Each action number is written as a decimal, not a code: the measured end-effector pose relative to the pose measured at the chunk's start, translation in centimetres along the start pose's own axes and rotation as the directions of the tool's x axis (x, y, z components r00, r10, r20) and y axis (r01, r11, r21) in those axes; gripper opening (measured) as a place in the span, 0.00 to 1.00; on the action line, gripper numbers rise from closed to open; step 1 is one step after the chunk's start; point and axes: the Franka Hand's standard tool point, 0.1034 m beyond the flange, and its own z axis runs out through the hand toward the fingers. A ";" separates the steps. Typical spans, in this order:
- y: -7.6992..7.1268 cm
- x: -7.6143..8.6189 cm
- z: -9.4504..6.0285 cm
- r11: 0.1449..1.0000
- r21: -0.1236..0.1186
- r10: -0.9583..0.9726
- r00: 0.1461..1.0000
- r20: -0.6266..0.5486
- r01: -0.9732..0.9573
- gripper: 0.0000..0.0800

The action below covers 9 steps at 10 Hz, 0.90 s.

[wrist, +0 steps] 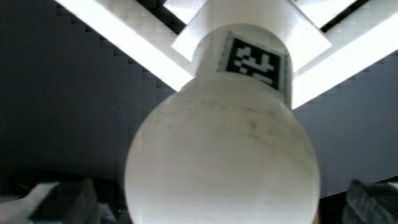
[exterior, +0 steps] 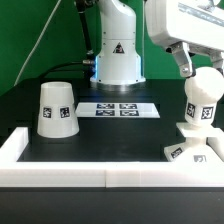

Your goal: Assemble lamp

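Claw (exterior: 190, 66) comes down from the upper right of the exterior view, and we see its fingers spread wide, holding nothing. Just below it the bulb (exterior: 203, 97) stands upright on the base (exterior: 195, 150), near right. The shade (exterior: 57, 108) sits on the table (exterior: 120, 135), well apart, left.

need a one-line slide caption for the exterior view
Open pincer above the rounded white plastic bulb upright on the angular white base block; tapered white shade apart at the exterior view's left.
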 end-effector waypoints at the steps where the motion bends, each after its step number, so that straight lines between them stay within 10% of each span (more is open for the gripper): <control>1: 0.3 -0.8 0.2 1.000 0.015 0.000 0.999 0.037 -0.001 0.87; 9: -0.9 -0.2 0.8 0.979 0.191 -0.014 0.905 0.425 -0.075 0.87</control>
